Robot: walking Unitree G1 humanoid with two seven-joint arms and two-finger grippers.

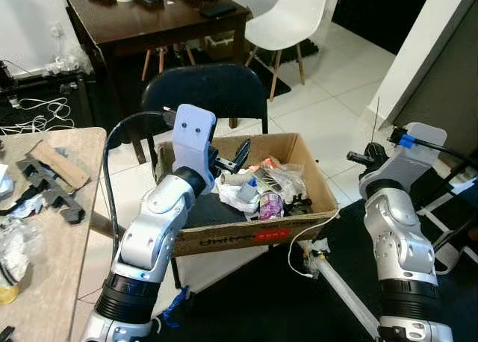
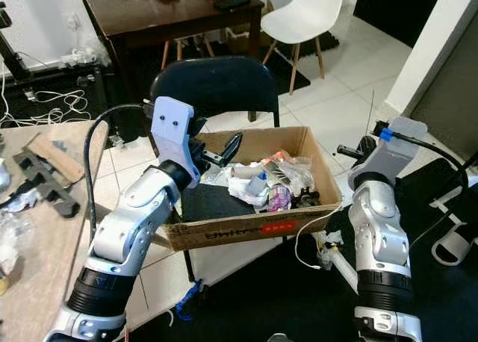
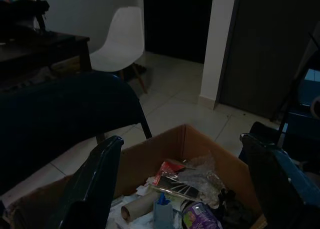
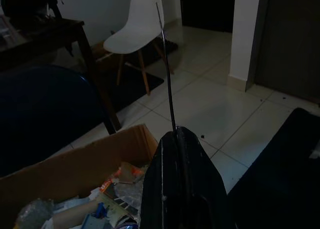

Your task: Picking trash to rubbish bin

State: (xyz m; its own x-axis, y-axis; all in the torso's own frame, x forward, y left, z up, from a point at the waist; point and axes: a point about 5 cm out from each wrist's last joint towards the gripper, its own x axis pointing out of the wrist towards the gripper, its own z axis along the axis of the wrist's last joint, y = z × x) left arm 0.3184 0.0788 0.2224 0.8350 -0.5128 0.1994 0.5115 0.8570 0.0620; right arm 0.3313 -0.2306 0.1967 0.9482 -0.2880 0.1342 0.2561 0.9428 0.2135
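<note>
in the cardboard box [image 1: 299, 151] (brimful), crumpled trash [image 1: 261, 189]

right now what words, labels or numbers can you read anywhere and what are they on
"Unitree": dark letters along the front wall of the cardboard box; the last letters are blurred, so this reading is a best guess.
Red label beside those letters on the box front: too small to read.
Purple wrapper among the trash in the box: print too blurred to read.
Red packet in the box: too dark to read.

L arm bent, raised fwd, left claw [image 1: 237, 157] w/ fingers spread wide. R arm bent upright, right claw [image 4: 181, 154] fingers pressed together, holding nothing.
</note>
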